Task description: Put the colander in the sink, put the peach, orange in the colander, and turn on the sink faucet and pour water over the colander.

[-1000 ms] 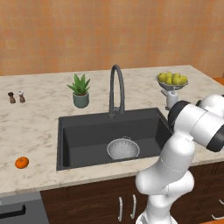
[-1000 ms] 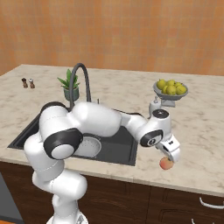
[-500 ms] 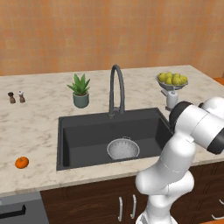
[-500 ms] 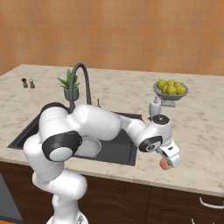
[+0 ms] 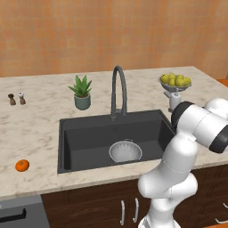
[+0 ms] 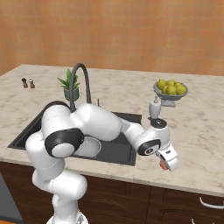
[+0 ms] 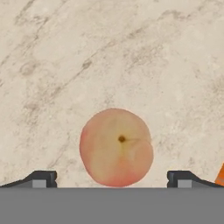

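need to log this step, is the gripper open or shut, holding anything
Gripper: open, holding nothing; its fingertips stand wide on either side of the peach on the counter.

An orange-brown wall backs a pale marble counter over dark wood cabinets

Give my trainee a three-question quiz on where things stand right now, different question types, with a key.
1. True or false: the colander already sits in the sink.
2. The orange lies: A) in the colander B) on the counter left of the sink C) in the fruit bowl.
3. Which fruit lies between the open jaws in the hand view?

Key: 1 true. 2 B. 3 the peach.
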### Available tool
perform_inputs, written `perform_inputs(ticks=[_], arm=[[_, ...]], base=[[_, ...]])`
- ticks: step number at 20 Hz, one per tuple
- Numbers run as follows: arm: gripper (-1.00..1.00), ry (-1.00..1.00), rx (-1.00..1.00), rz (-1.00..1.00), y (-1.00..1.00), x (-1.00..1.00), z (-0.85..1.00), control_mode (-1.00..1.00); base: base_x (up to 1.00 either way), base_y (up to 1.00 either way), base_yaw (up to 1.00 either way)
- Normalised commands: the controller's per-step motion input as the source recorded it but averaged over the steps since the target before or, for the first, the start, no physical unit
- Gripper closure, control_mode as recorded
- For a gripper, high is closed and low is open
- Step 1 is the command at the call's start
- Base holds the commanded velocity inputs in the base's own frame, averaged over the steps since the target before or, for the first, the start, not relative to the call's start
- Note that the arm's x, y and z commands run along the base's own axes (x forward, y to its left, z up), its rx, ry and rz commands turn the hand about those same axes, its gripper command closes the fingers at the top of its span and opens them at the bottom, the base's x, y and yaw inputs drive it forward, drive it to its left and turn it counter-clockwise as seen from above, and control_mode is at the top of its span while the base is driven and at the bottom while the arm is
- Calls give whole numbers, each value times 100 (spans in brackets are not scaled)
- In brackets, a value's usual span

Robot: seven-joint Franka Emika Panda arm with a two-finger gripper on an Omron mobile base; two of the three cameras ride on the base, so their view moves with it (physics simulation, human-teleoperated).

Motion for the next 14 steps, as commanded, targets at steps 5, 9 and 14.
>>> perform_inputs(ticks=[5,9,14], arm=[[-100,4,0,-3,-1,3,-25,-100],[-100,6,0,-2,-4,11,-25,-100],[-100,5,0,-1,-18,7,-21,-100]], base=[[0,0,0],[0,0,0],[0,0,0]])
